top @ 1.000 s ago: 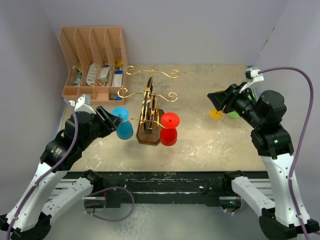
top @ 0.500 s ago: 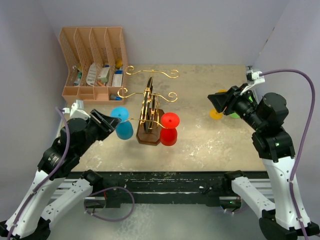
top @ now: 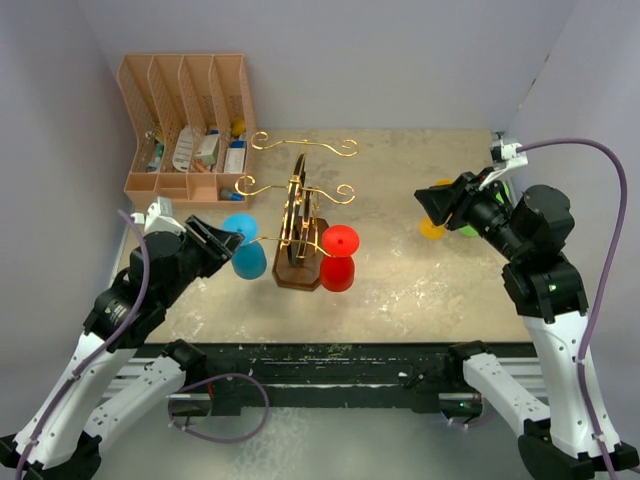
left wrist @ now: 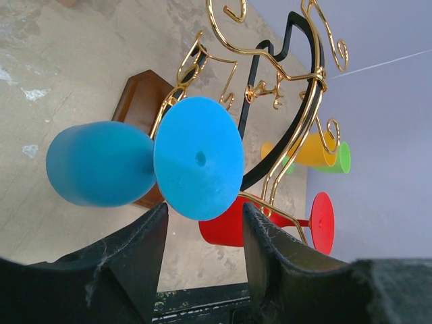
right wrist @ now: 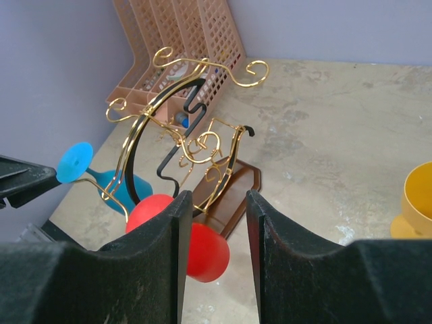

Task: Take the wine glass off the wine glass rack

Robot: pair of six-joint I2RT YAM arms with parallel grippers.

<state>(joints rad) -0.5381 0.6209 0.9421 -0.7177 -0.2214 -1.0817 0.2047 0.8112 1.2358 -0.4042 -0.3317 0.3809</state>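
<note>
**A:** How is the left hand found?

**B:** Its two black fingers are held apart, and nothing is clamped. The blue plastic wine glass is seen just ahead of the fingertips, lying sideways with its round flat foot turned toward the hand. The foot's lower rim is framed by the gap between the fingers (contact cannot be judged from the wrist view).

**A:** And where is that glass carried?

**B:** It is hung by its stem on a lower arm of the wine glass rack, an upright stand of thin gold wire curls on a dark brown wooden base. The rack is set on the mottled beige desk, just beyond the glass. A red plastic wine glass is hung on the rack's far side from the left hand.

**A:** The right hand?

**B:** Its fingers are likewise parted on nothing. It is held in the air well apart from the rack, with a yellow glass just beside it.
</note>
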